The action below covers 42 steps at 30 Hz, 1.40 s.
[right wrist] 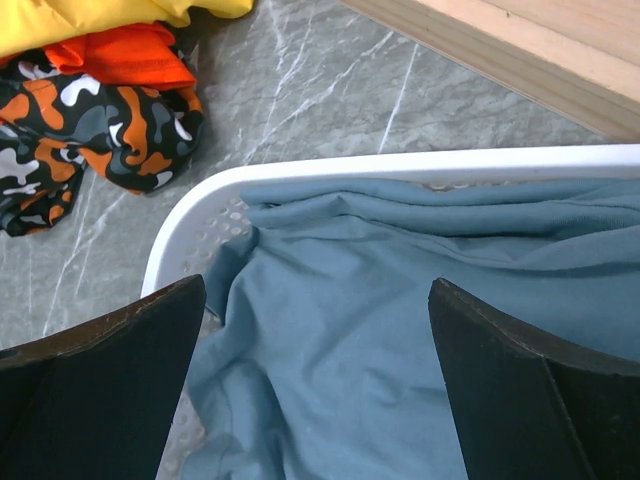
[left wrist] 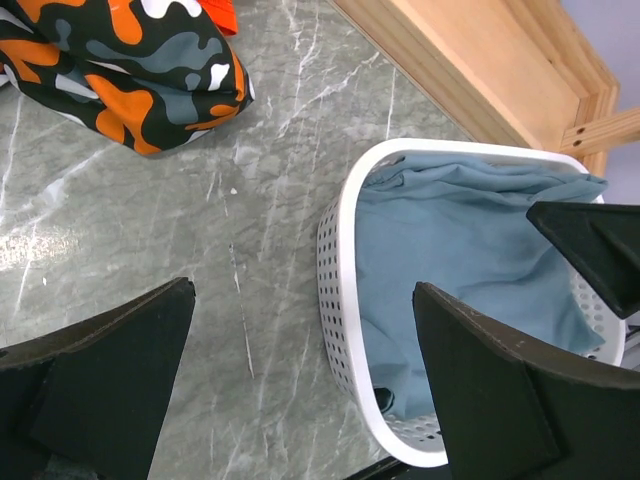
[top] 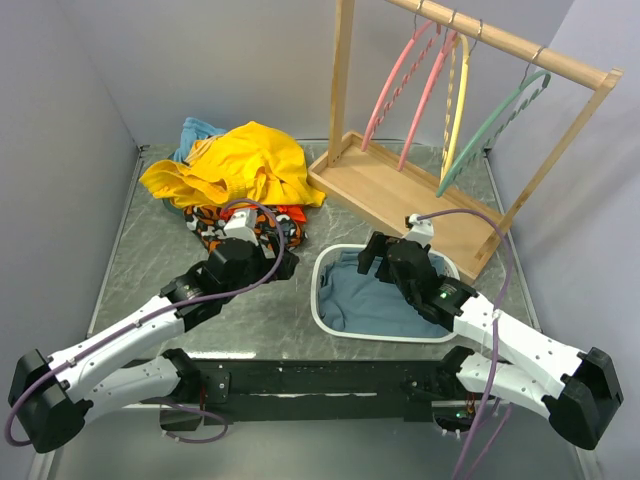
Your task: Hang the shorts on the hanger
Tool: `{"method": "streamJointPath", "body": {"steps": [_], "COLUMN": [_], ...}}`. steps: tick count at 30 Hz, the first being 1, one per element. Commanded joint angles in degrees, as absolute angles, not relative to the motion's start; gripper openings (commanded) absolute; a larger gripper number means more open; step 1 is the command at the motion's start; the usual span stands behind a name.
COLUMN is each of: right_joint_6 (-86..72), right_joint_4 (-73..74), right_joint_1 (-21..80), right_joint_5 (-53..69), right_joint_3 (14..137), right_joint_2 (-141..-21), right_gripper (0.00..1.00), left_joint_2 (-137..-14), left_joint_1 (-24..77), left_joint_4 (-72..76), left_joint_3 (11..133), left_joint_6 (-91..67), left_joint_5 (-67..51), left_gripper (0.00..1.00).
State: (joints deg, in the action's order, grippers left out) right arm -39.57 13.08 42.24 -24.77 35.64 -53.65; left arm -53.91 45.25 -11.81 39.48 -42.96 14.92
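The yellow shorts (top: 245,165) lie bunched at the back left of the table, on top of other clothes; a corner shows in the right wrist view (right wrist: 90,15). The teal-green hanger (top: 492,128) hangs at the right end of the wooden rack's rail. My left gripper (top: 280,262) is open and empty, well above the table between the clothes pile and the white basket. My right gripper (top: 380,255) is open and empty, above the blue-grey cloth (right wrist: 400,330) in the basket. In the left wrist view the fingers (left wrist: 490,390) straddle the basket's rim.
A white perforated basket (top: 320,300) holds the blue-grey cloth at the front centre. An orange-and-black camouflage garment (top: 215,228) and an orange-red one (right wrist: 125,50) lie under the shorts. The wooden rack (top: 400,195) also carries two pink hangers (top: 400,80) and a yellow hanger (top: 458,100).
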Motion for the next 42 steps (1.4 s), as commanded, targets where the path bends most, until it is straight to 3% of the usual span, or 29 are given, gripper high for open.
{"method": "streamJointPath", "body": {"steps": [1, 14, 27, 31, 36, 42], "right_joint_6": [-36.5, -34.1, -33.4, -33.7, -34.1, -33.6], "right_joint_4": [10.8, 10.7, 9.8, 7.9, 6.6, 7.0], "right_joint_1": [42.5, 42.5, 42.6, 42.5, 42.5, 42.6], "right_joint_5": [-24.7, -26.3, -23.2, -21.5, -19.3, -17.8], "right_joint_3": [37.5, 36.5, 35.3, 34.4, 34.7, 36.3], "right_joint_2": [-51.5, -46.8, -45.5, -46.1, -48.2, -50.3], "right_gripper": [1.00, 1.00, 1.00, 1.00, 1.00, 1.00], "left_joint_2": [-52.6, -54.8, -58.3, -60.7, -65.9, -78.2], "left_joint_1": [45.3, 45.1, 38.8, 34.5, 24.1, 15.7], "left_joint_4": [-11.8, -13.4, -14.7, -15.6, -15.5, -17.0], "left_joint_3": [41.8, 43.5, 46.6, 51.1, 59.7, 71.8], "left_joint_6": [-43.9, -46.1, -47.8, -47.5, -49.6, -49.7], "left_joint_5": [16.9, 20.0, 21.0, 23.7, 26.4, 28.4], "left_gripper": [0.97, 0.97, 0.99, 0.93, 0.76, 0.68]}}
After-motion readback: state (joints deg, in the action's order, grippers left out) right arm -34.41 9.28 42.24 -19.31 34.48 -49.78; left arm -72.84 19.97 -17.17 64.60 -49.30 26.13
